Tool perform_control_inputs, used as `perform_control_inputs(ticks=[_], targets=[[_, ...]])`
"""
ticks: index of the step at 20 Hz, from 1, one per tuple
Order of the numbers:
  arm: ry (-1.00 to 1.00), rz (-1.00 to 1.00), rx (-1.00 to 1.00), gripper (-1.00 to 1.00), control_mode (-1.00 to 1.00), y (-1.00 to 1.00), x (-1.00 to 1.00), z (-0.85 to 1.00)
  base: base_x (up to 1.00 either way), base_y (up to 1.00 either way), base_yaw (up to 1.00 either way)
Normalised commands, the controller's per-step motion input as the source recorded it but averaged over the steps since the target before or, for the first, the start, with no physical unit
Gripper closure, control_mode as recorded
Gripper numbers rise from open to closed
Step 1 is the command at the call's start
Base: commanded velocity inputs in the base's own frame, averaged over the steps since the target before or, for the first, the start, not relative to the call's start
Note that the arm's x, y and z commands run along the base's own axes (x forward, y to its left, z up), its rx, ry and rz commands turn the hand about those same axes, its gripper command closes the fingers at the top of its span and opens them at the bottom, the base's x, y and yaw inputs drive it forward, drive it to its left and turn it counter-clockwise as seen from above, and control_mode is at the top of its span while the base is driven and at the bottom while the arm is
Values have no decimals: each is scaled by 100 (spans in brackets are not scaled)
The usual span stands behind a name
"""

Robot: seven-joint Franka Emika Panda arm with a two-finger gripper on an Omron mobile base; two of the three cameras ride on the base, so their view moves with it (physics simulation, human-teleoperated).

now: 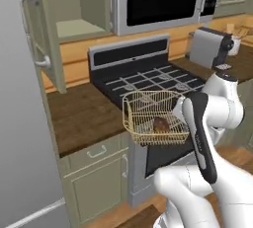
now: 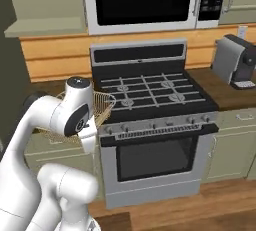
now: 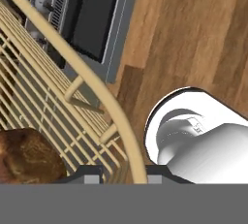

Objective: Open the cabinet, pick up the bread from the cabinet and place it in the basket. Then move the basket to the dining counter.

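The pale gold wire basket (image 1: 148, 116) hangs in the air in front of the stove, with the dark-brown bread (image 1: 160, 124) lying inside it. In the hand view my gripper (image 3: 121, 173) is shut on the basket's (image 3: 63, 102) rim, one finger on each side of the wire, and the bread (image 3: 26, 157) sits just inside. From the right base view the basket (image 2: 103, 106) shows partly behind my arm. The cabinet (image 1: 81, 10) stands with its door (image 1: 42, 34) swung open at the upper left. The dining counter is out of view.
A stove (image 1: 148, 76) with a dark oven door (image 2: 155, 160) is directly ahead, under a microwave (image 1: 163, 0). A grey coffee machine (image 1: 210, 44) stands on the right countertop. The grey fridge (image 1: 20, 123) is close on the left. Wooden floor (image 3: 193, 34) lies below the basket.
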Motion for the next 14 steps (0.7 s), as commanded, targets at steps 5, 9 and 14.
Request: perform_control_inputs(ticks=[5,9,14], targets=[[0,0,0,100,100,0,0,0,0,-13,-96],[0,0,0,100,100,0,0,0,0,-13,-97],[0,0,0,100,100,0,0,0,0,-21,-95]])
